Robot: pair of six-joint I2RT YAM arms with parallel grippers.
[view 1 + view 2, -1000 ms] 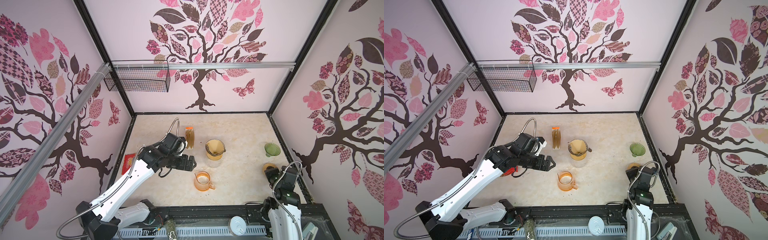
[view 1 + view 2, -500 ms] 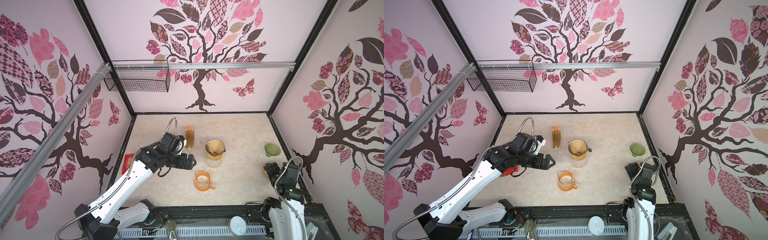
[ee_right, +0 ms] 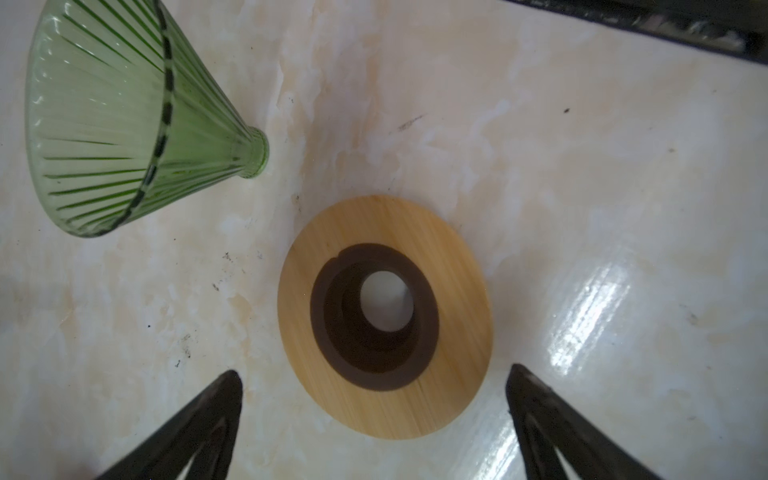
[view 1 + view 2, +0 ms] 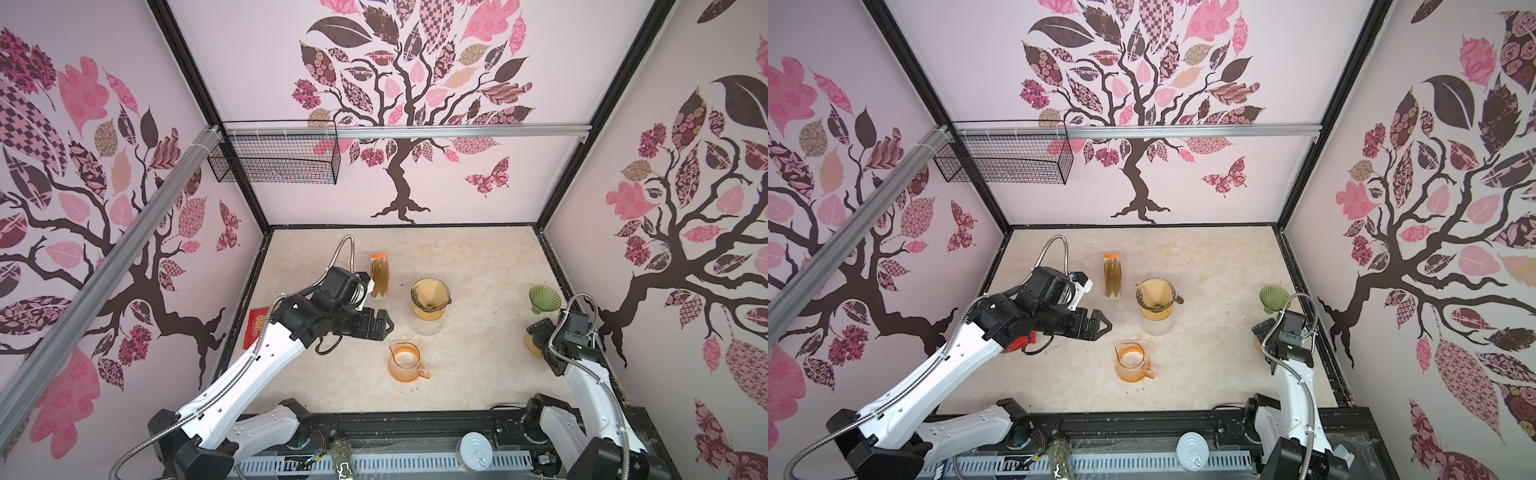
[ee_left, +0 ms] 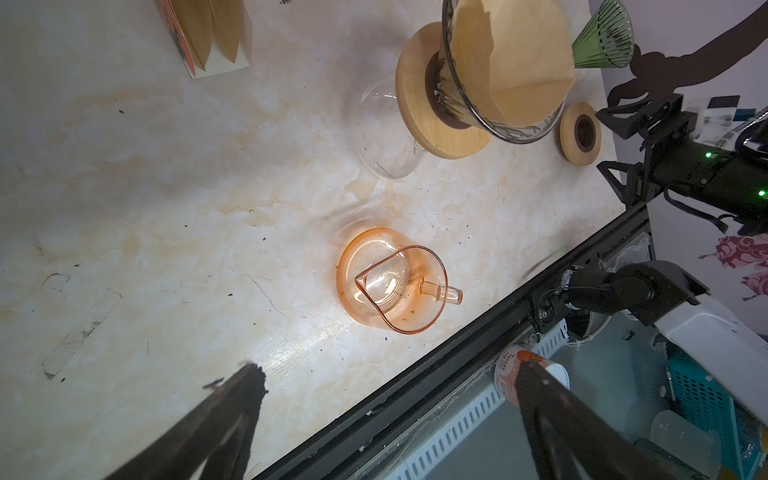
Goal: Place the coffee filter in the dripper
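Basically the placing step looks done: filter (image 4: 429, 291) sits opened out inside the clear dripper (image 5: 461, 104), which stands on its carafe (image 4: 426, 328) just off the middle of the surface (image 4: 478, 374), toward 1 o'clock in both top views. Paper fills the cone up to about the rim; can't tell if it lies flush against the wall all round. Left tool (image 5: 390, 368) is spread wide and empty, hovering at 8 o'clock of the dripper, apart from the pitcher (image 4: 405, 361) at 6 o'clock. Right tool (image 3: 374, 370) is also wide, gripping nothing, hanging over the wooden ring (image 3: 457, 291) at 4 o'clock, with the green dripper (image 3: 104, 124) upright on its narrow end near it. Filter box (image 4: 380, 276) stands at 10 o'clock of the dripper. My read: nothing left to grasp; next move is bringing the right arm further in over the wooden ring, left one staying still so it doesn't knock the stack.
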